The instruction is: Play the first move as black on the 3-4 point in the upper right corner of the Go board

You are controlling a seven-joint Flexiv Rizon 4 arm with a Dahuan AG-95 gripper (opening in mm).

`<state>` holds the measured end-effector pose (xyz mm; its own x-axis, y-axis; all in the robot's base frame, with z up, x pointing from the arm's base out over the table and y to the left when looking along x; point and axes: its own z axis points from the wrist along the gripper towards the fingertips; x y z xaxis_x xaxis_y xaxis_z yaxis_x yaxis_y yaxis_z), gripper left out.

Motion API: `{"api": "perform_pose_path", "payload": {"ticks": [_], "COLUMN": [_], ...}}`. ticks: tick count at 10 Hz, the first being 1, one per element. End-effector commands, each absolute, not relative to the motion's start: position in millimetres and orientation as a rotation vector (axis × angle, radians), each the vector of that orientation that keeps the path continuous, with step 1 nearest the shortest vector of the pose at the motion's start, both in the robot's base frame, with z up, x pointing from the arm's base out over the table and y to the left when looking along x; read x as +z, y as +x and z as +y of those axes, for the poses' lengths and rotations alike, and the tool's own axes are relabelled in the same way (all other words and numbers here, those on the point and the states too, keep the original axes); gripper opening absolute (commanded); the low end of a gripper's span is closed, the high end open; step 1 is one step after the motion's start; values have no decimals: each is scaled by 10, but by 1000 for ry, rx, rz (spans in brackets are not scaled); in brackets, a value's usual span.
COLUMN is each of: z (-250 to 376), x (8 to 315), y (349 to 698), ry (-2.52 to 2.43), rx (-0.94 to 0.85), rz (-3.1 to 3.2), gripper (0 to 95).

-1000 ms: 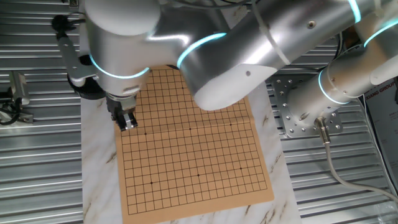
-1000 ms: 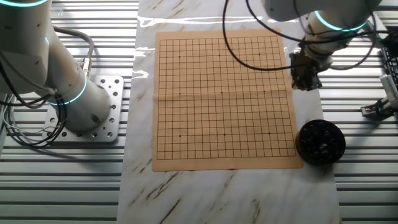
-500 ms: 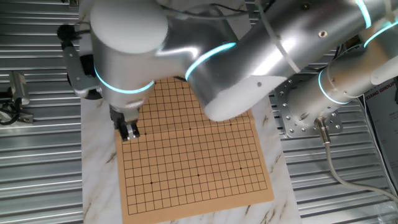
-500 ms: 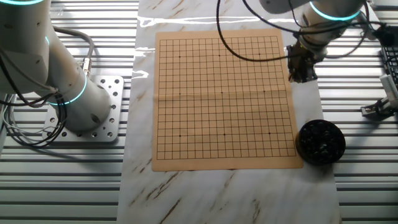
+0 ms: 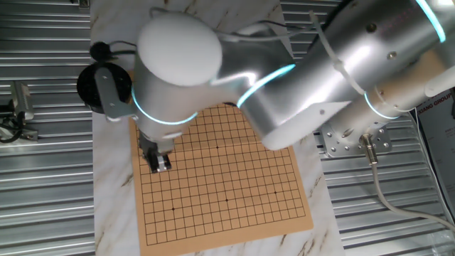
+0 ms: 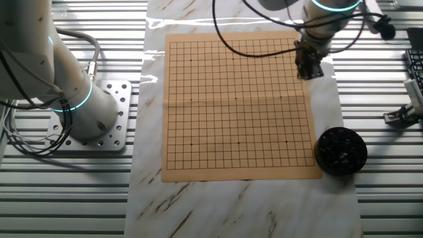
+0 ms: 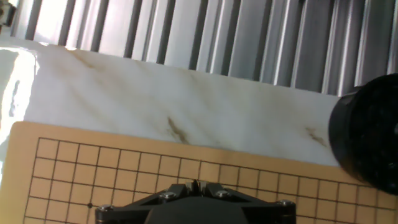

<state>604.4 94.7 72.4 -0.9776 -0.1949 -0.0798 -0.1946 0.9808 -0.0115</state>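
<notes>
The tan wooden Go board (image 6: 238, 106) lies on a white marble slab (image 6: 198, 205); no stones show on its grid. It also shows in one fixed view (image 5: 227, 178) and in the hand view (image 7: 124, 162). My gripper (image 6: 308, 71) hangs over the board's right edge, near the upper right corner in that view. In one fixed view the gripper (image 5: 162, 165) is low over the board's left side. In the hand view the gripper (image 7: 194, 185) is shut, with a thin dark sliver, seemingly a black stone, pinched between the fingertips.
A round black bowl (image 6: 340, 151) of black stones stands on the slab off the board's lower right corner; it also shows in one fixed view (image 5: 92, 85) and the hand view (image 7: 370, 137). The arm's base (image 6: 92, 116) stands left of the slab. Ribbed metal tabletop surrounds the slab.
The gripper has moved away from the bowl along the board's right side and inward over the board's edge, toward the upper right corner. It stays shut.
</notes>
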Motion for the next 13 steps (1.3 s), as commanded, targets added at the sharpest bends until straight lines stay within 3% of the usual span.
{"api": "perform_pose_path", "payload": {"ticks": [1, 13], "z": [991, 1246], "x": [703, 592], "y": [6009, 5829], "ry": [-293, -231], "rx": [-10, -25], "rz": [3048, 3039], "gripper": [0, 0]}}
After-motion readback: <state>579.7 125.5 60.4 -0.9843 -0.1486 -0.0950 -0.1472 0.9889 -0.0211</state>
